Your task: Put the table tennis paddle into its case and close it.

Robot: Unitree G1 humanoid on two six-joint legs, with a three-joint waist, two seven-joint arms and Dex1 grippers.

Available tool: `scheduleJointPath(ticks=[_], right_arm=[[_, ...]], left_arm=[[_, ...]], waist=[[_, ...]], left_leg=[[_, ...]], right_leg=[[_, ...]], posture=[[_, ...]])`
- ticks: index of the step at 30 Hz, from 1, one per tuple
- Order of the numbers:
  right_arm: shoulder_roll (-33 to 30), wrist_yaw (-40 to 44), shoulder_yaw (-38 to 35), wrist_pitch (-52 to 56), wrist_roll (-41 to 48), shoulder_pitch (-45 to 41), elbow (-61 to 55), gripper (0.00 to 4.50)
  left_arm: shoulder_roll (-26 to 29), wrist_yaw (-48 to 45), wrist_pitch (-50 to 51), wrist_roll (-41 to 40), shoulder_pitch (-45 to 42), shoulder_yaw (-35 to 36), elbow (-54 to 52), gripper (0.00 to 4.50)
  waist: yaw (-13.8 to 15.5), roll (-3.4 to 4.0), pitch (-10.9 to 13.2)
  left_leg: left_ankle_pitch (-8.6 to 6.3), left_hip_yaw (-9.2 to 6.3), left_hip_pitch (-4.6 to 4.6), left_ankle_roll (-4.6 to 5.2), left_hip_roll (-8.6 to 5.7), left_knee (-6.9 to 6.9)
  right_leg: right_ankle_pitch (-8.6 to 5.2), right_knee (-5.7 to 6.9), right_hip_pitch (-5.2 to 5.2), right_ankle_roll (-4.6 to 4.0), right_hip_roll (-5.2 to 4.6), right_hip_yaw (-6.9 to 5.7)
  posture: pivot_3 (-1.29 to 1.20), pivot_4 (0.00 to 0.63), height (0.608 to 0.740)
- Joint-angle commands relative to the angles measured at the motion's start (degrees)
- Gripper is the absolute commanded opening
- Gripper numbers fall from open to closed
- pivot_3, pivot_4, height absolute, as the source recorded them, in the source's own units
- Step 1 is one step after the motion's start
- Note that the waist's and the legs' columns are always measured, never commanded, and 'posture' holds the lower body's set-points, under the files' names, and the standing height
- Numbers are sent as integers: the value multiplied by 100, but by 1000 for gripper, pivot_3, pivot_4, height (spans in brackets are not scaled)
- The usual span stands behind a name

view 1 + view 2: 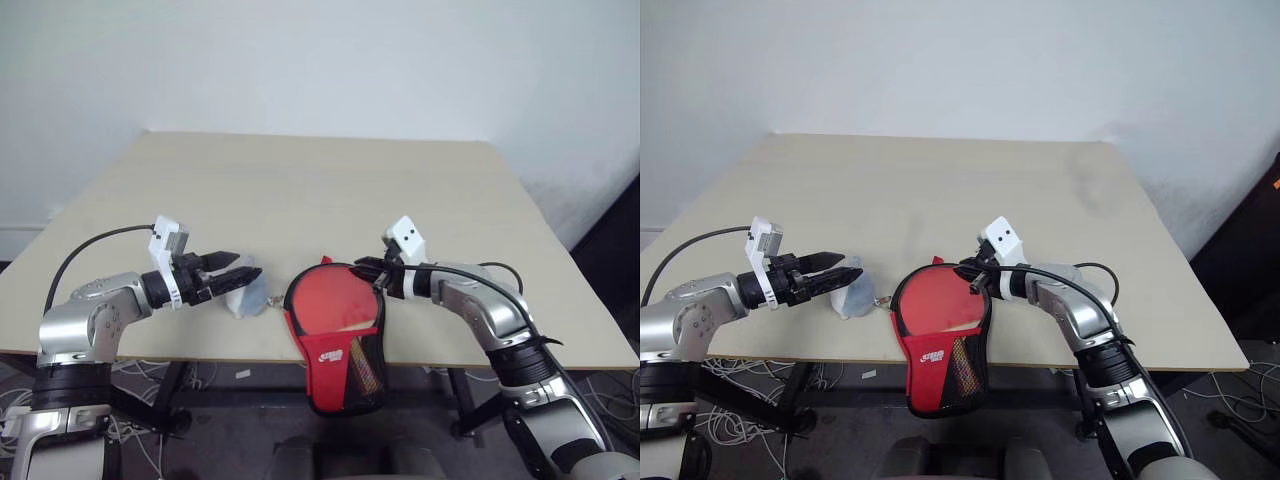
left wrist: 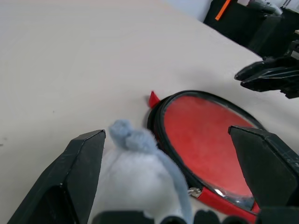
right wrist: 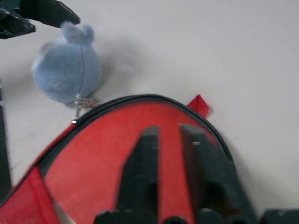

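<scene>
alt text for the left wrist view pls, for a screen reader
A round red rubber-faced table tennis paddle lies inside an open red fabric case with a black zip edge on a pale wooden table. The left tool stands open around a small fluffy grey-white plush ball; the right tool hovers beyond the paddle.

- Standing by a white wall: a pale wooden table (image 1: 300, 190), mostly bare.
- Lying at its near edge and hanging partly over it: a red case (image 1: 335, 340) with the red paddle (image 1: 330, 300) resting inside.
- Sitting just left of the case: a small grey-white plush toy (image 1: 245, 297).
</scene>
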Motion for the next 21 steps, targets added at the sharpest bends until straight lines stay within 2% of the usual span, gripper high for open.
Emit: scheduleJointPath(ticks=[1, 12, 21], right_arm=[[182, -104, 59, -277, -222, -199, 190, 269], [656, -93, 290, -526, -591, -139, 823, 269], [1004, -23, 545, -590, -736, -12, 1211, 269]], left_arm=[[-117, 89, -119, 0, -9, 113, -24, 4500], [-240, 360, -251, 250, 4, 78, 98, 4500], [2, 373, -540, 446, -353, 196, 636, 4500]], waist=[[-1, 0, 0], [-54, -1, 0], [-54, -2, -1]], left_leg=[[0, 0, 0, 0, 0, 0], [1, -1, 2, -1, 0, -1], [0, -1, 2, -2, 0, 0]], right_leg=[[0, 1, -1, -1, 0, 0], [4, 3, 1, -3, 1, -1], [4, 3, 0, -3, 1, -2]], posture=[[0, 0, 740], [0, 0, 740], [0, 0, 740]])
